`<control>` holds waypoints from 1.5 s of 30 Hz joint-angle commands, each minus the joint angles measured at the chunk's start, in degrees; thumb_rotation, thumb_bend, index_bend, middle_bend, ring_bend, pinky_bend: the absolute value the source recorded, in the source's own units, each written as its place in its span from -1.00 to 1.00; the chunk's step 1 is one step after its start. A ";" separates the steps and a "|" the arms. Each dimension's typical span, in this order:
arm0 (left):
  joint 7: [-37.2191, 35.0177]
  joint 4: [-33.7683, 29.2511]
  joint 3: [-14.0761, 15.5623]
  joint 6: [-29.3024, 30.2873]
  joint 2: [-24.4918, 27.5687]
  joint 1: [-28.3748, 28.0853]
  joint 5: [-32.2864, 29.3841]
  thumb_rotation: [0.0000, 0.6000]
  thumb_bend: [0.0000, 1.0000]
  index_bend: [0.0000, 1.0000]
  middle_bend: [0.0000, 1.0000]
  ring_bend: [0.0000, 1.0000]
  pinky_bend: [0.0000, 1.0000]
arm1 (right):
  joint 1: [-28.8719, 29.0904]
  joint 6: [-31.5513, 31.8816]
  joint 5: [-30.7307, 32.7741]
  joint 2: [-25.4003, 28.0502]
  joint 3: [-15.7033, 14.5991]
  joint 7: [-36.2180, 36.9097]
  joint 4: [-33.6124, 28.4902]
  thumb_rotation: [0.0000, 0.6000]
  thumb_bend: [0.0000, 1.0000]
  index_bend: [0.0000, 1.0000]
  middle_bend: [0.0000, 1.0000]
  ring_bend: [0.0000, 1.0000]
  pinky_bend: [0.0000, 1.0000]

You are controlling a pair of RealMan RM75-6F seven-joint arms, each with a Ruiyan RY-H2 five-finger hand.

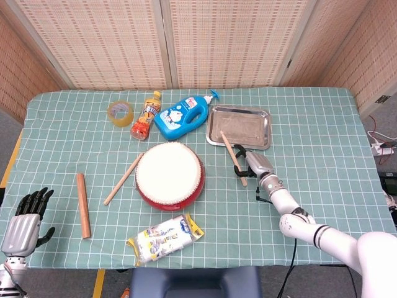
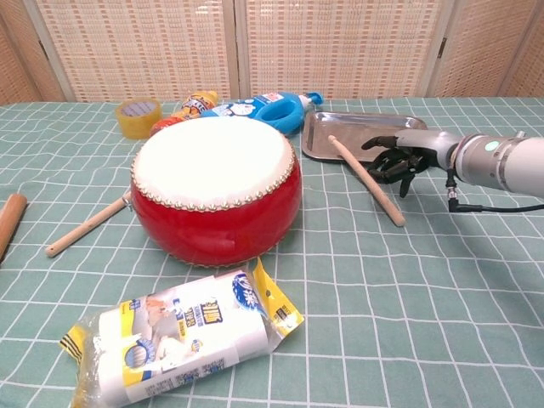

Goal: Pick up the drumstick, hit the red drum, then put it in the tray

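A: Where is your right hand [image 1: 254,166] sitting now?

B: It is lying against the right side of the drumstick [image 1: 233,158], just beside the red drum [image 1: 169,175]. My fingers [image 2: 393,163] are right by the stick, but whether they are truly gripping it or only touching it, I cannot tell.

A: And the drumstick itself?

B: One end is resting in the tray [image 1: 257,117], the other is lying on the tablecloth [image 1: 322,149]. The chest view is showing the tilt better.

A: What is the head view giving you that the chest view is not?

B: My left hand [image 1: 23,214], at the near left corner, with fingers apart and holding nothing. It is also showing the whole wooden rod [image 1: 82,205]; the chest view is catching only its tip.
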 commanded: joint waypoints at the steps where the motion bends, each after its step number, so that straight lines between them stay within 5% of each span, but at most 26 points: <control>1: -0.20 0.11 0.02 -0.09 0.04 0.07 -0.24 1.00 -0.54 -1.00 -1.00 -1.00 -1.00 | 0.58 -0.65 -2.57 -0.52 0.61 2.10 -0.32 0.51 0.12 -1.00 -0.55 -0.70 -0.08; 10: -0.81 0.42 0.30 0.08 -0.11 0.29 -0.07 1.00 -0.54 -1.00 -1.00 -1.00 -1.00 | -0.01 -1.19 -12.29 2.17 -0.99 6.98 -7.46 0.51 0.12 -1.00 -0.55 -0.70 -0.13; 14: -1.51 0.95 0.46 0.25 -0.15 0.56 -0.07 1.00 -0.54 -1.00 -1.00 -1.00 -1.00 | -1.87 3.57 -14.52 4.44 -2.25 5.09 -11.14 0.51 0.09 -0.96 -0.55 -0.65 -0.11; 18: -2.18 1.52 0.64 0.33 -0.38 0.62 0.31 1.00 -0.54 -1.00 -1.00 -1.00 -1.00 | -3.63 12.31 -11.35 3.98 -4.22 -7.94 -12.11 0.51 -0.57 -0.64 -0.54 -0.62 -0.07; 21: -2.81 1.82 0.74 0.43 -0.57 0.51 0.92 1.00 -0.53 -1.00 -1.00 -1.00 -1.00 | -3.84 16.90 -5.12 2.29 -4.84 -19.30 -14.01 0.51 -0.74 -0.59 -0.54 -0.62 -0.07; 28: -6.00 3.32 1.24 0.64 -0.64 0.78 1.77 1.00 -0.54 -1.00 -1.00 -1.00 -1.00 | -2.35 22.26 7.25 -1.34 -4.63 -33.46 -14.52 0.51 -0.74 -0.48 -0.54 -0.63 -0.07; 45: -8.69 6.45 1.51 0.07 -1.69 1.25 1.26 1.00 -0.54 -1.00 -1.00 -1.00 -1.00 | -0.94 21.24 9.46 -7.13 -4.03 -33.67 -6.32 0.52 -0.43 -0.28 -0.54 -0.63 -0.07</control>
